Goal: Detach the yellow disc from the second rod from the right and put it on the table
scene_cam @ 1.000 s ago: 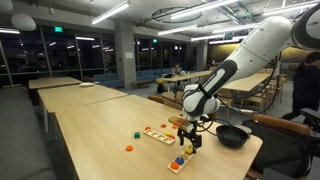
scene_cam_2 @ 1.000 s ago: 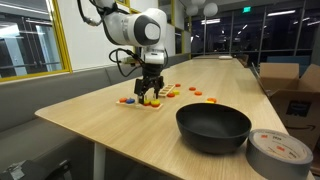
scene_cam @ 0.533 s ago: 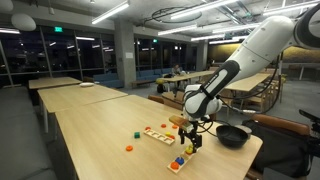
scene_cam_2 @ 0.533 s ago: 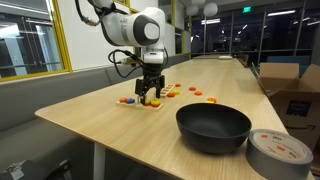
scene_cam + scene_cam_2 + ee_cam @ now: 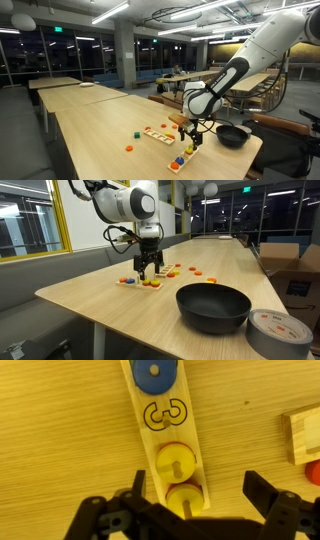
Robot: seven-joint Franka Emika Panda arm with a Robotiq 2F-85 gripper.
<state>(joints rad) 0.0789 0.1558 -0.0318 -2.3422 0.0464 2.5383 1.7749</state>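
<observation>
In the wrist view a narrow wooden peg board (image 5: 172,435) lies on the light-wood table (image 5: 60,440). It carries a blue disc (image 5: 152,374), a yellow disc (image 5: 175,459) on its rod, and another yellow disc (image 5: 186,499) stacked on a red piece. My gripper (image 5: 197,495) is open above that nearer yellow disc, one finger on each side, and holds nothing. In both exterior views the gripper (image 5: 190,132) (image 5: 148,273) hovers just over the board (image 5: 181,158) (image 5: 140,281). I cannot tell whether the fingers touch the disc.
A second wooden board (image 5: 158,134) lies beside it, with loose orange pieces (image 5: 129,148) (image 5: 196,272) and a green piece (image 5: 136,132). A black bowl (image 5: 213,307) and a grey tape roll (image 5: 278,330) stand near the table's end. The end of the second board shows at the right of the wrist view.
The arm has shifted slightly upward over the peg board. The gripper stays open and empty. The discs have not moved.
</observation>
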